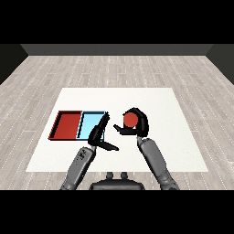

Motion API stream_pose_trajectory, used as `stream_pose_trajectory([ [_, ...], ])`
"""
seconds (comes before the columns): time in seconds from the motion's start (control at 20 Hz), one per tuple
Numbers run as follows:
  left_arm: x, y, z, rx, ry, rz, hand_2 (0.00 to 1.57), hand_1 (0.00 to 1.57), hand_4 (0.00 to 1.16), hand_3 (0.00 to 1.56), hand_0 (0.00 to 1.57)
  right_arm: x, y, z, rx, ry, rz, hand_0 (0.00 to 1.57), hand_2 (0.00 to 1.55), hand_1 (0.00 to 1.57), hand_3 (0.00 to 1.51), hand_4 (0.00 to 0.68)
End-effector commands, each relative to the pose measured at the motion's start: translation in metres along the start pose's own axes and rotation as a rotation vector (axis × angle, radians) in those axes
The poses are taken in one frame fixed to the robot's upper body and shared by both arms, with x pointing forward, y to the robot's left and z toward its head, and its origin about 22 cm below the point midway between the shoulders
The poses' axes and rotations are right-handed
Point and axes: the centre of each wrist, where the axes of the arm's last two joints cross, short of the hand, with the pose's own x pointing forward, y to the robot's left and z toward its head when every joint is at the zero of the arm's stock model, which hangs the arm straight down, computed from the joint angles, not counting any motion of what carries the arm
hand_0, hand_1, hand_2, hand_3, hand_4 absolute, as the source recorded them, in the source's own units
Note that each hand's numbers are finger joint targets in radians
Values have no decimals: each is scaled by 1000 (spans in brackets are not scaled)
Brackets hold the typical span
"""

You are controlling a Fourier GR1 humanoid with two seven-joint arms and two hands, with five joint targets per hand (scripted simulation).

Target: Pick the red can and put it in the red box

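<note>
The red can [130, 119] shows its round red top inside my right hand [138, 122], whose black fingers and thumb curl round it just right of the trays. The red tray [67, 125] lies at the left of the table, with nothing visible in it. My left hand [99, 132] hovers over the near right corner of the light blue tray [90, 124], fingers straight and thumb spread, holding nothing. The can's lower body is hidden by the fingers.
The two trays sit side by side on the white table [151, 100], red at the left, blue at the right. Wooden floor surrounds the table.
</note>
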Motion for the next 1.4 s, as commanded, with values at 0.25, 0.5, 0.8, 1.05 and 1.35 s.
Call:
stream_pose_trajectory([
  [0.25,-24,-25,8,-28,98,31,0,0,0,0,0,20,1,1,34,-15,5,1571,1477,1571,1412,648],
  [0.5,-39,-39,-11,-33,130,60,0,0,0,0,0,-9,10,7,31,-12,-3,1571,1480,1571,1416,648],
  [0.8,-17,-29,-6,-46,119,96,0,0,0,0,0,5,29,8,74,-37,-55,1571,1472,1571,1409,629],
  [1.05,-32,-43,-15,-40,146,78,0,0,0,0,0,1,30,11,91,-18,-47,1571,1479,1571,1412,629],
  [1.35,-41,-45,-13,-91,112,134,0,0,0,0,0,-2,46,14,87,-46,-64,1571,1478,1571,1408,657],
])
